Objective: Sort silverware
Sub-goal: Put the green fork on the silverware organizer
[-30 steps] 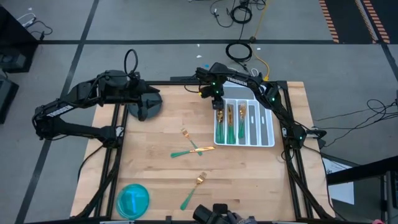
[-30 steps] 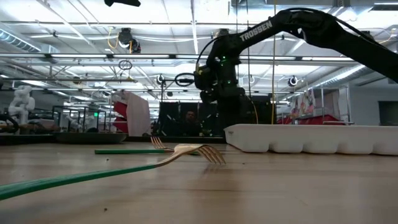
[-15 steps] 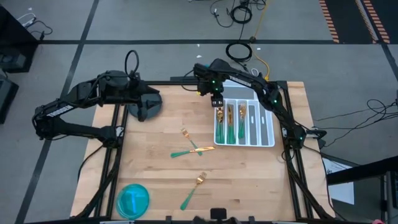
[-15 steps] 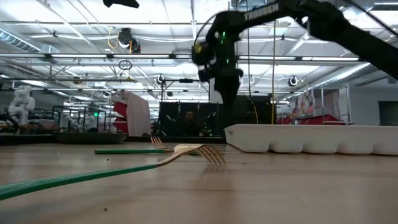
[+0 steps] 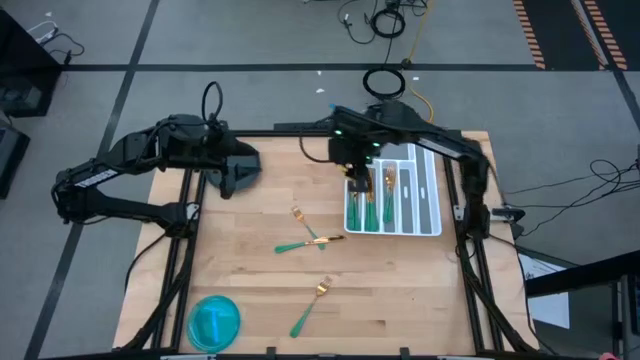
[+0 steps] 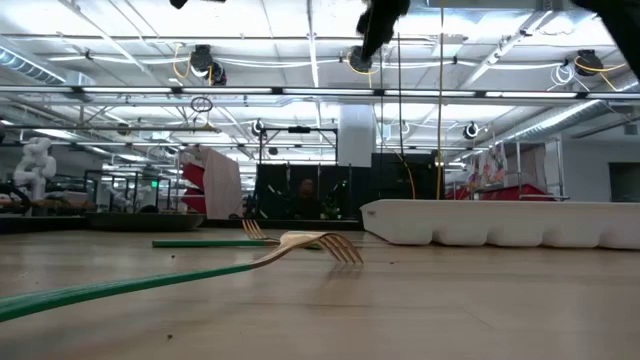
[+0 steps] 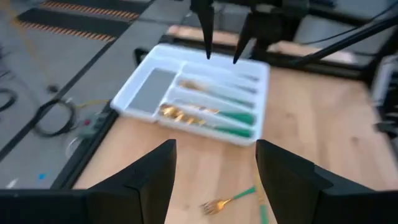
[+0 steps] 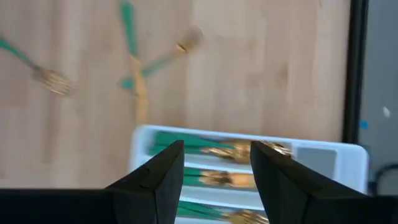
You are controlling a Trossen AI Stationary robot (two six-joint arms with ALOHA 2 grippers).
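**Right arm lifts off the tray, nothing in its grip**

Over the last second the right gripper has risen from the far left corner of the white compartmented tray and swung a little toward the tray's middle; in the low view it has climbed from table height almost out of the top of the picture. Its fingers stand apart and hold nothing (the left wrist view shows the two tips spread above the tray). The left gripper hangs over the far left part of the table, fingers apart, holding nothing.

Below the right gripper, the sorted silverware lies in the tray's left compartments, long axes along the compartments, gold heads toward the far edge and green handles toward the near edge. The rightmost wide compartment looks grey.

Three pieces lie loose on the wood, well apart from both grippers. A fork and another piece cross near the table's middle, just left of the tray; which kind the second is I cannot tell. A second fork lies nearer the front edge, head toward the tray and handle slanting to the front left. A teal round plate sits at the front left corner, with open wood between it and the forks.
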